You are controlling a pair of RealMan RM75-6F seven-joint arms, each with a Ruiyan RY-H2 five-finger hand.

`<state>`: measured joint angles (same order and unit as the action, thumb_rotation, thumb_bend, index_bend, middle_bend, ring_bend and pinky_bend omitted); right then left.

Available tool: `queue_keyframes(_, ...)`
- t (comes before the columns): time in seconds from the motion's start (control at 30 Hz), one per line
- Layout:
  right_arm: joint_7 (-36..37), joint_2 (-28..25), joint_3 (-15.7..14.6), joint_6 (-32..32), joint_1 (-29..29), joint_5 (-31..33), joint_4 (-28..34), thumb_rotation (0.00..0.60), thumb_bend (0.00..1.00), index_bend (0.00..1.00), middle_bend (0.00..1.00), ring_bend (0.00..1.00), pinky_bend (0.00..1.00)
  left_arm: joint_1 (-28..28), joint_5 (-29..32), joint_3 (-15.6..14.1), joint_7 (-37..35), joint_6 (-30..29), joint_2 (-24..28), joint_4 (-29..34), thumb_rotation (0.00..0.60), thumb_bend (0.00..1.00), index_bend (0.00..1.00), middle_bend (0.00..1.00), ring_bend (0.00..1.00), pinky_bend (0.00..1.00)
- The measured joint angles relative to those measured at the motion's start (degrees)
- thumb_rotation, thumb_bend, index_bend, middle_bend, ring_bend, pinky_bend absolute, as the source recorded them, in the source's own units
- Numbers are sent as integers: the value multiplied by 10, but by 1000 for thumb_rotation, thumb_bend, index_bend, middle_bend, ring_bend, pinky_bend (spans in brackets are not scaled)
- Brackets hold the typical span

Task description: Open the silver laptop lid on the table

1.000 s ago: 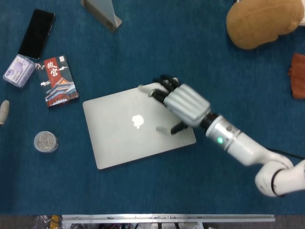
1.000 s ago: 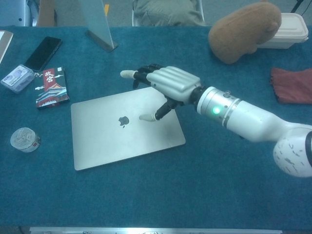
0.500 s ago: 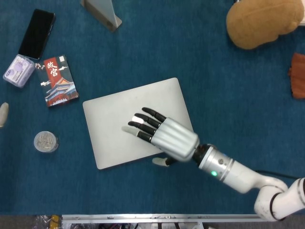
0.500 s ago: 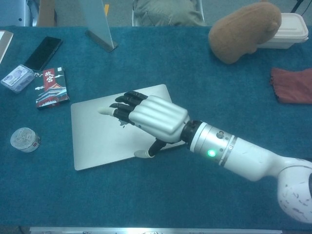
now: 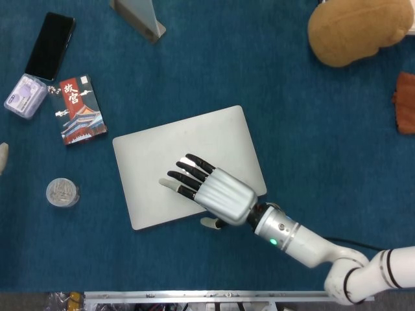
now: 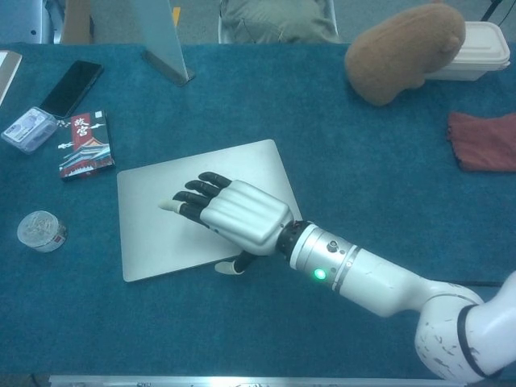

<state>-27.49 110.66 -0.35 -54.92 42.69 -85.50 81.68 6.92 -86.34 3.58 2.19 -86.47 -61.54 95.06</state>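
Observation:
The silver laptop (image 5: 194, 139) lies shut and flat in the middle of the blue table, also seen as the laptop (image 6: 161, 193) in the chest view. My right hand (image 5: 217, 193) lies over its near right part, fingers stretched out across the lid toward the left. Its thumb (image 5: 209, 223) points down just off the laptop's front edge, and the same thumb (image 6: 228, 268) shows in the chest view. The hand (image 6: 238, 216) holds nothing. A pale fingertip (image 5: 2, 157) at the left border looks like my left hand; the rest of it is hidden.
Left of the laptop lie a black phone (image 5: 49, 45), a clear plastic case (image 5: 24, 96), a red and blue booklet (image 5: 81, 109) and a round tin (image 5: 62, 192). A grey stand (image 5: 139, 16) is at the back. A brown plush (image 5: 353, 29) and a red cloth (image 5: 405, 102) are at the right.
My right hand has come from the laptop's far right corner to its near edge and now lies lower over the lid. The pale fingertip has slipped further off the left border.

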Motion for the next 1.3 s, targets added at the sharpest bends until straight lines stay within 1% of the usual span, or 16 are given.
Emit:
queue_keyframes(0.43,0,51,12,17,4,1,-69,517,173,0,103,0,32,0,1,-1,-14,5,-7,-17,71,307,77,0,0,0)
queue_keyframes(0.87,4,65,19,24,5,1,-100,518,180,0,103,0,31,1,2,-1,-20,9,-11,-25,70,307,77,0,0,0)
queue_keyframes(1.0,5,66,19,25,6,-2,-104,517,235,0,103,0,31,0,1,-1,-23,8,-13,-29,70,307,76,0,0,0)
queue_keyframes(1.17,6,65,19,25,7,-6,-102,518,376,0,103,0,32,-1,3,-1,-28,7,-14,-34,70,307,76,0,0,0)
queue_keyframes(1.3,2,65,23,27,9,-7,-101,519,432,0,103,0,31,-2,6,-1,-33,9,-15,-40,70,307,77,0,0,0)
